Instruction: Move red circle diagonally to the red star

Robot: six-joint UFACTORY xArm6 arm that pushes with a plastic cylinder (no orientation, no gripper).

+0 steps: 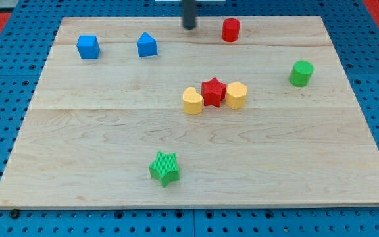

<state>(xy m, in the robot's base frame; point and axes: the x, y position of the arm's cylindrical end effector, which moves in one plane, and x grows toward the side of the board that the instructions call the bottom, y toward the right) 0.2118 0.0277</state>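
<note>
The red circle [230, 30] stands near the top edge of the wooden board, right of centre. The red star [213, 91] sits at the board's middle, touching a yellow heart [192, 101] on its left and a yellow hexagon [236, 95] on its right. My tip [189, 26] is at the top edge, to the left of the red circle and apart from it by about a block's width. It touches no block.
A blue cube [88, 47] and a blue pentagon-like block [147, 45] sit at the top left. A green cylinder [301, 73] is at the right. A green star [164, 168] lies near the bottom centre. The board [77, 164] rests on blue pegboard.
</note>
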